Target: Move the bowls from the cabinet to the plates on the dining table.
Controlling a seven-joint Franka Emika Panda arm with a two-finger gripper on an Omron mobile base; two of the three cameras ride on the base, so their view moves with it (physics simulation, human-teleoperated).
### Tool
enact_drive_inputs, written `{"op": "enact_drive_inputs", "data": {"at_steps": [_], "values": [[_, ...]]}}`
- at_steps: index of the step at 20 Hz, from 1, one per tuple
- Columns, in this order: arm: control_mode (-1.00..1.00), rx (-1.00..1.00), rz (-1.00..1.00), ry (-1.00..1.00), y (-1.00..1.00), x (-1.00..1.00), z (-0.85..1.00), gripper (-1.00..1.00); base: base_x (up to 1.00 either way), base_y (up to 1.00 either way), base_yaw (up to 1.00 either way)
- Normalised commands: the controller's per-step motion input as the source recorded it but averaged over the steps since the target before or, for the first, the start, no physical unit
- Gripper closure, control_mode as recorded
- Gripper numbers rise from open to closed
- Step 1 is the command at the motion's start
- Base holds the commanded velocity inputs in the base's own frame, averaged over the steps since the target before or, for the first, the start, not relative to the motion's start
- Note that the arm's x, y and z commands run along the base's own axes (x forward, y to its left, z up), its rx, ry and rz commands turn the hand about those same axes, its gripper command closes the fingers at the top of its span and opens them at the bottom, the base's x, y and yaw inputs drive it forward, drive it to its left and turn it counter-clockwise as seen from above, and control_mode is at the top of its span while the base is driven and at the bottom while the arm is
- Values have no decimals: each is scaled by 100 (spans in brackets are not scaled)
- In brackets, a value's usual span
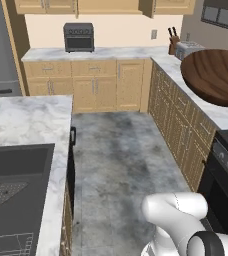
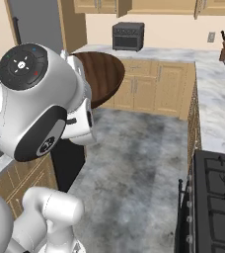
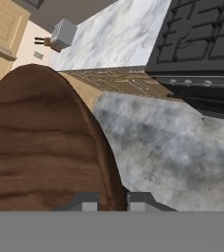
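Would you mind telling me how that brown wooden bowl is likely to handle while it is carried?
The wooden bowl looks rigid, probably not fragile. Wide and shallow, pinched at its rim by the gripper, it may tilt or slip.

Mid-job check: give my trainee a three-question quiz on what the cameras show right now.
1. True or false: the gripper is shut on the wide dark brown wooden bowl.
2. Multiple choice: what lies below the held bowl in the hand view? A) grey mottled floor B) sink C) plate
3. Fill in: a small black ____ stands on the far marble counter.

Key: 1 true; 2 A; 3 oven.
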Motion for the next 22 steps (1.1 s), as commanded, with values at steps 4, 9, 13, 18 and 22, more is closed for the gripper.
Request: {"op": "enact_drive_inputs", "data": {"at_steps": [4, 9, 13, 18, 22], "values": [[100, 0, 0, 0, 0, 0, 0, 100, -62, 6, 0], [100, 0, 0, 0, 0, 0, 0, 100, -62, 6, 0], [100, 0, 0, 0, 0, 0, 0, 100, -62, 7, 0], [100, 0, 0, 0, 0, 0, 0, 100, -62, 13, 0], [100, 0, 0, 0, 0, 0, 0, 100, -62, 18, 0]]}}
